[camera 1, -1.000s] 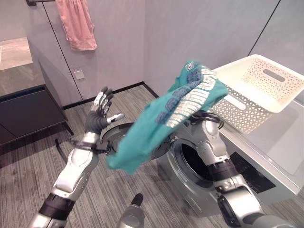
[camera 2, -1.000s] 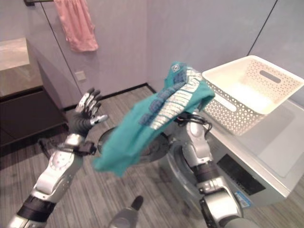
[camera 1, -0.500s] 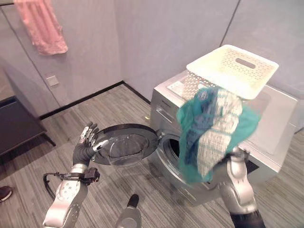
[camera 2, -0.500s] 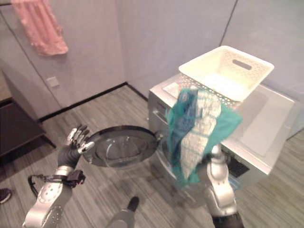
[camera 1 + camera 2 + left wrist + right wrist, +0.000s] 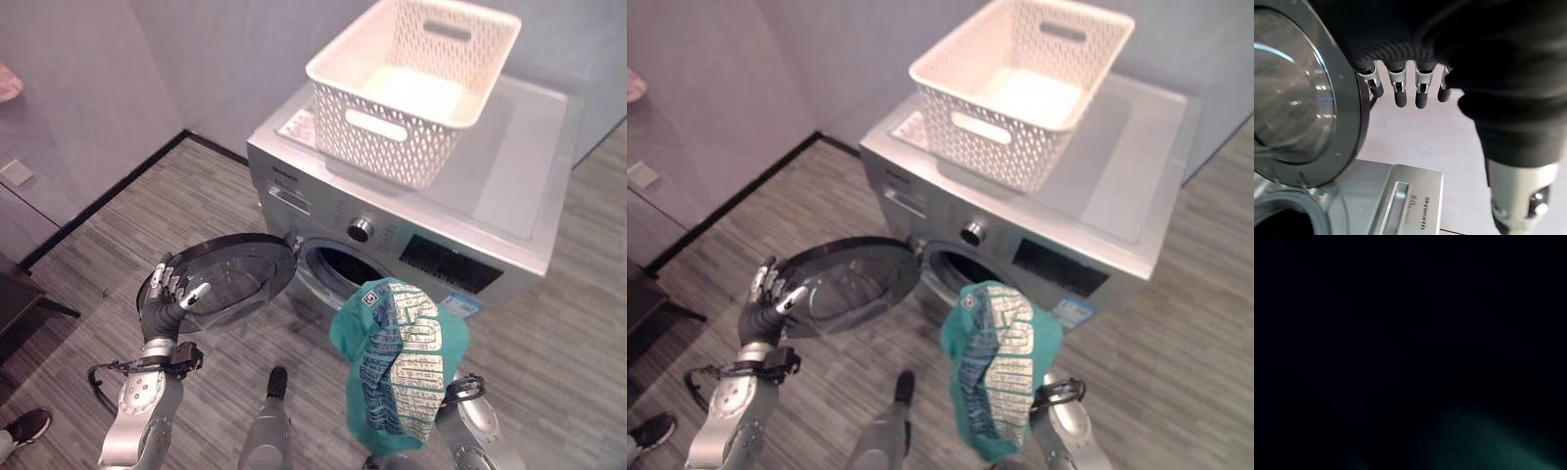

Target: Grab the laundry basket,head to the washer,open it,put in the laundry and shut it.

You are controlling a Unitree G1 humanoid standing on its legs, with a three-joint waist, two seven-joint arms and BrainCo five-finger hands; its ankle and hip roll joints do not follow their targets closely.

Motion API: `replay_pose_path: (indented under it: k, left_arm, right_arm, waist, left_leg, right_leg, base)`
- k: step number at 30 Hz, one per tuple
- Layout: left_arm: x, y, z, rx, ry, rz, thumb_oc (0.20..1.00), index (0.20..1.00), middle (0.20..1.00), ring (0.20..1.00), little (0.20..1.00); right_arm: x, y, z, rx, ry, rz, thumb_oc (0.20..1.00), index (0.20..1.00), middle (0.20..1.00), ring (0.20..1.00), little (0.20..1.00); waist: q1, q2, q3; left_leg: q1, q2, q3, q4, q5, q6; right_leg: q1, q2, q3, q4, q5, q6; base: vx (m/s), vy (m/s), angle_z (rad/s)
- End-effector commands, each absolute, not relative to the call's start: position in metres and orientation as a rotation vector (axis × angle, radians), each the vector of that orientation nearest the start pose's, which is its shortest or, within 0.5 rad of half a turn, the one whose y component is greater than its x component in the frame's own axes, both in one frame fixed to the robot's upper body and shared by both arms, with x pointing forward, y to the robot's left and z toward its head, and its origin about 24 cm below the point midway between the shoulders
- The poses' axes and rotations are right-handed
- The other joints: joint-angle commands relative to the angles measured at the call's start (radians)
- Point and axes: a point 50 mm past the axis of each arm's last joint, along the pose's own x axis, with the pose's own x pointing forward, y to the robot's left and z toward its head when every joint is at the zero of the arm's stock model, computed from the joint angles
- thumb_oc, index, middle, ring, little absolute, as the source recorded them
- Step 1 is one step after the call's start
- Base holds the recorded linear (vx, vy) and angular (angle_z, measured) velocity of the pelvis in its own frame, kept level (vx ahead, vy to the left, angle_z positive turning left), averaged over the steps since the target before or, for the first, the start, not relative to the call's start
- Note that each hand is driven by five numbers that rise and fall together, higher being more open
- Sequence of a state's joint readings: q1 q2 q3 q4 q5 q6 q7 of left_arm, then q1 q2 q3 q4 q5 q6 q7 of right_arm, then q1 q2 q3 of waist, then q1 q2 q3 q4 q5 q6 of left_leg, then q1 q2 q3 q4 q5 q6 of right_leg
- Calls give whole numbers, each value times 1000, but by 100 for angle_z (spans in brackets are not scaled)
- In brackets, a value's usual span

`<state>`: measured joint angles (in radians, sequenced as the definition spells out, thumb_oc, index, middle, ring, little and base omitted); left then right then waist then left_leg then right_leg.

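- The right hand is buried under the teal garment (image 5: 397,367), so whether its fingers are curled or straight cannot be told; the right wrist view is almost all dark, with a dim teal patch in one corner.
- The garment drapes over that raised hand, its long axis running up and down, with a white-patterned panel facing the camera and the folds hanging toward the floor (image 5: 568,352).
- It hangs in front of the washer (image 5: 509,196), just right of the open drum mouth (image 5: 338,266) and lower than it; it is not inside.
- Of the right arm only a silver wrist section shows below the cloth, coming up from the lower edge.
- The left hand (image 5: 167,299) is lifted on a bent arm, fingers (image 5: 1397,88) straight and spread, gripping nothing.
- It is at the outer rim of the round washer door (image 5: 230,279), which stands swung wide open to the left; real contact cannot be made out.
- In the left wrist view the fingertips sit just beside the door's dark ring, with the glass bowl beyond.
- The white laundry basket (image 5: 416,83) stands upright on the washer's top, its inside looking empty and its far corner cut by the frame.
- A shoe (image 5: 24,428) shows at the lower left corner, partly cut off.
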<state>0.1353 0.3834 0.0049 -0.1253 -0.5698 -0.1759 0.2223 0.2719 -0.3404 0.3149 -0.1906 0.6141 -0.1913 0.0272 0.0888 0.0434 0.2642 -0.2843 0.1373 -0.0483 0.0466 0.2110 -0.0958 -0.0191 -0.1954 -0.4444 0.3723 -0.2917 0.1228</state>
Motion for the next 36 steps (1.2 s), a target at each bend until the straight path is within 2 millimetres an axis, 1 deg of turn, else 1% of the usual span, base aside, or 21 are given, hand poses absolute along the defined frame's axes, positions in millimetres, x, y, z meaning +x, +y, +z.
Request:
replay_pose_path:
  k: [1,2,3,6,7,8,10,12,14,17,18,22,25,26,27,28,31,32,33,35,36]
  left_arm:
    - [238,250,116,-183,-406,316,1000,1000,1000,1000,1000]
    - [240,248,121,-199,-435,322,1000,1000,1000,1000,1000]
    - [241,248,121,-199,-436,322,1000,1000,1000,1000,1000]
    - [248,242,134,-279,-515,332,1000,1000,1000,1000,1000]
    - [249,241,138,-281,-535,332,1000,1000,1000,1000,1000]
    - [249,241,139,-280,-536,332,1000,1000,1000,1000,1000]
    - [251,238,145,-285,-567,327,1000,1000,1000,1000,1000]
    - [252,236,149,-302,-586,323,1000,1000,1000,1000,1000]
    - [254,233,150,-319,-593,325,1000,1000,1000,1000,1000]
    - [254,229,153,-346,-613,317,1000,1000,1000,1000,1000]
    - [255,227,152,-362,-610,318,1000,1000,1000,1000,1000]
    - [251,226,159,-382,-657,331,1000,1000,1000,1000,1000]
    - [251,224,165,-397,-693,342,1000,1000,1000,1000,1000]
    - [251,222,169,-415,-716,335,1000,1000,1000,1000,1000]
    - [249,222,170,-416,-725,340,1000,1000,1000,1000,1000]
    - [249,222,171,-416,-728,340,1000,1000,1000,1000,1000]
    - [249,217,170,-433,-730,323,1000,1000,1000,1000,1000]
    - [249,215,170,-448,-730,314,1000,1000,1000,1000,1000]
    - [249,215,171,-449,-733,313,1000,1000,1000,1000,1000]
    - [249,213,170,-455,-731,305,1000,1000,1000,1000,1000]
    - [249,213,170,-456,-733,304,1000,1000,1000,1000,1000]
  right_arm:
    - [203,-135,59,381,-118,310,200,200,200,200,200]
    - [204,-134,56,383,-105,305,200,200,200,200,200]
    - [205,-134,56,383,-107,305,200,200,200,200,200]
    - [208,-131,45,367,-67,274,200,200,200,200,200]
    - [209,-130,44,376,-62,266,200,200,200,200,200]
    - [209,-130,44,376,-64,267,200,200,200,200,200]
    - [212,-128,45,369,-69,265,200,200,200,200,200]
    - [209,-126,42,361,-56,275,200,200,200,200,200]
    - [212,-124,38,352,-43,278,200,200,200,200,200]
    - [222,-118,43,344,-67,274,200,200,200,200,200]
    - [228,-114,45,341,-80,265,200,200,200,200,200]
    - [247,-105,57,303,-149,229,200,200,200,200,200]
    - [264,-103,75,277,-230,189,200,200,200,200,200]
    - [277,-99,87,283,-279,153,200,200,200,200,200]
    - [281,-99,92,268,-302,139,200,200,200,200,200]
    - [282,-98,93,267,-305,138,200,200,200,200,200]
    - [295,-98,109,237,-369,95,200,200,200,200,200]
    - [301,-101,117,219,-402,58,200,200,200,200,200]
    - [302,-101,118,218,-405,57,200,200,200,200,200]
    - [307,-110,134,185,-479,6,200,200,200,200,200]
    - [307,-110,135,184,-481,4,200,200,200,200,200]
  waist:
    - [-35,-30,82]
    - [-39,-28,97]
    - [-39,-29,97]
    - [-53,-26,145]
    - [-55,-28,157]
    - [-54,-29,157]
    - [-58,-27,182]
    - [-61,-26,202]
    - [-64,-19,214]
    - [-62,-5,233]
    - [-58,7,235]
    - [-41,34,245]
    - [-31,49,255]
    - [-19,59,255]
    - [-12,64,256]
    - [-12,64,255]
    - [6,69,256]
    - [15,78,256]
    - [16,78,255]
    - [22,89,256]
    - [22,90,255]
  left_leg:
    - [-69,9,46,80,-105,21]
    - [-81,9,50,84,-103,22]
    - [-83,9,50,85,-103,22]
    - [-142,6,62,107,-105,30]
    - [-162,4,63,119,-107,32]
    - [-165,4,64,121,-108,32]
    - [-199,-2,64,136,-113,35]
    - [-234,-12,63,154,-119,35]
    - [-277,-23,61,174,-125,38]
    - [-331,-36,57,194,-131,41]
    - [-364,-47,55,195,-133,41]
    - [-440,-76,48,196,-135,44]
    - [-520,-89,42,230,-144,45]
    - [-575,-99,39,249,-150,45]
    - [-596,-101,36,254,-153,45]
    - [-602,-101,36,257,-153,45]
    - [-672,-107,34,272,-160,48]
    - [-713,-113,29,278,-159,48]
    - [-720,-113,29,282,-159,48]
    - [-769,-120,23,289,-161,47]
    - [-773,-121,23,291,-161,48]
  right_leg:
    - [-86,8,65,-82,40,-101]
    - [-108,3,71,-70,41,-100]
    - [-111,3,72,-67,41,-100]
    - [-189,-16,94,-27,47,-94]
    - [-208,-23,98,-16,47,-94]
    - [-212,-24,99,-14,47,-94]
    - [-251,-36,104,10,44,-92]
    - [-285,-46,104,30,42,-92]
    - [-321,-60,106,55,37,-92]
    - [-369,-78,106,89,31,-93]
    - [-399,-89,106,105,26,-92]
    - [-482,-117,102,157,18,-85]
    - [-560,-139,104,220,7,-83]
    - [-615,-150,104,254,0,-78]
    - [-637,-154,104,268,-3,-76]
    - [-642,-155,105,272,-4,-76]
    - [-723,-164,113,312,-10,-67]
    - [-762,-175,111,333,-17,-66]
    - [-769,-176,112,338,-18,-66]
    - [-815,-194,112,369,-32,-66]
    - [-820,-195,113,373,-33,-66]
  base:
    - [-147,70,-28]
    - [-79,44,-20]
    - [-71,52,-13]
    - [-92,71,-22]
    - [-45,34,-15]
    - [-34,36,-14]
    - [-35,41,-5]
    - [-42,36,-1]
    - [-19,43,-3]
    - [12,41,15]
    - [36,43,22]
    - [42,45,23]
    - [45,3,23]
    - [67,-21,26]
    - [50,-11,28]
    - [44,4,23]
    - [53,-18,10]
    - [50,-56,1]
    - [84,-66,2]
    - [71,-37,11]
    - [49,-6,18]
